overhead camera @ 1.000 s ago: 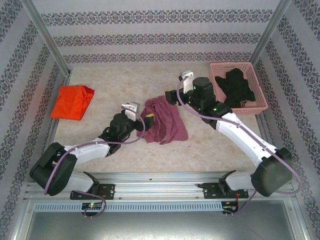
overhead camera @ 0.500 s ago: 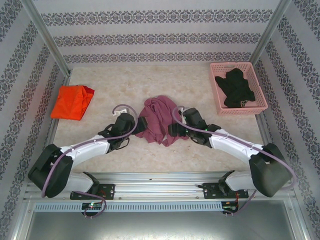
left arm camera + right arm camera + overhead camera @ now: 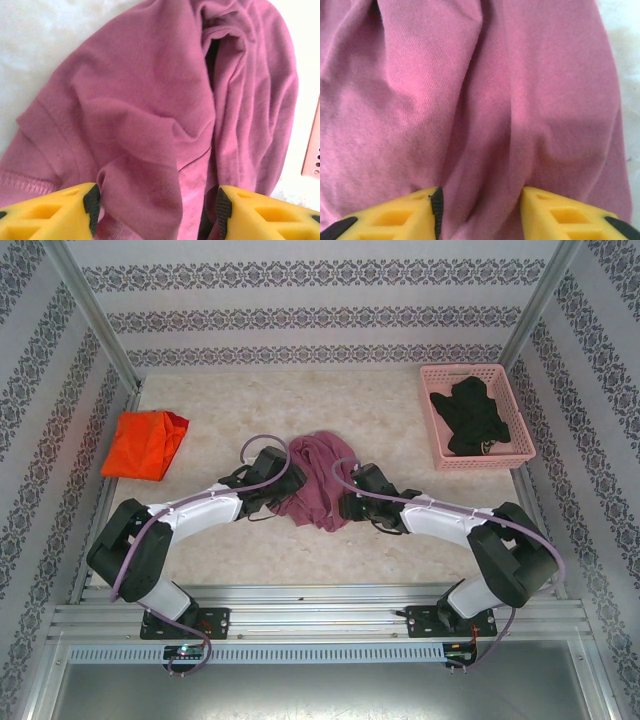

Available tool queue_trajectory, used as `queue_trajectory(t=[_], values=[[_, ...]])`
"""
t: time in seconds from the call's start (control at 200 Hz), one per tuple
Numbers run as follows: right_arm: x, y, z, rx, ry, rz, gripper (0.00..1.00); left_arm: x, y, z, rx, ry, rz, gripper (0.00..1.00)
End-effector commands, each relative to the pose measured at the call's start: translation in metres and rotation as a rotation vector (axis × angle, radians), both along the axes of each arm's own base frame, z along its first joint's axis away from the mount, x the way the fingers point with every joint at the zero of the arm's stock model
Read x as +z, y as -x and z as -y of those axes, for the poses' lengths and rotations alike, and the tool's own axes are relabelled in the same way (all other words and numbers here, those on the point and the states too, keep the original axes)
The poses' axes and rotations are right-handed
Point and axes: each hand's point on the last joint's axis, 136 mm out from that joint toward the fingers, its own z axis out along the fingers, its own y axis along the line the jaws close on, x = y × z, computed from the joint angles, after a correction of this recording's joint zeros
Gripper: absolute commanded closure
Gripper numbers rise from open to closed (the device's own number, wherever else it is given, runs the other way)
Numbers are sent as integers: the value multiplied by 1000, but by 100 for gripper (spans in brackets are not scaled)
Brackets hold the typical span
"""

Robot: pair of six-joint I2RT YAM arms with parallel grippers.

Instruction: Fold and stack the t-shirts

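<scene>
The maroon t-shirt [image 3: 318, 478] lies crumpled in the middle of the table, its print hidden in the folds. My left gripper [image 3: 283, 483] is at its left edge. In the left wrist view the gripper [image 3: 156, 211] is open wide, with a fold of the maroon shirt [image 3: 150, 125] between the yellow fingers [image 3: 60, 212]. My right gripper [image 3: 343, 505] is at the shirt's near right edge. In the right wrist view it [image 3: 480, 214] stands open, narrower, around a ridge of cloth [image 3: 485, 125]. The orange t-shirt [image 3: 145, 443] lies folded at the far left.
A pink basket [image 3: 436, 439] holding a black garment [image 3: 473, 413] stands at the back right. Patterned walls and metal posts enclose the table [image 3: 300, 400]. Bare tabletop lies behind the maroon shirt and along the near edge.
The right arm swung from near the basket down to the shirt's near right edge. The left arm turned and lowered at its left edge. The shirt is more bunched.
</scene>
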Motion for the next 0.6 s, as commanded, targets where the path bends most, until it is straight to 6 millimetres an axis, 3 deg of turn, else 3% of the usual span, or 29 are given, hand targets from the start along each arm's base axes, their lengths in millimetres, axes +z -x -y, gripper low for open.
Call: queue_trajectory(t=[0.0,0.16,0.305,0.595], values=[[7,-10,-2,-26,-4,32,69,-2,20,2,40,10,-106,35],[11,-11,2,-42,-1,44,100,5,35,-10,72,-20,-130,25],[20,-12,4,-45,-13,85,100,14,37,4,48,40,-113,26],[31,-9,3,-21,-33,127,100,-2,10,30,49,90,-111,36]])
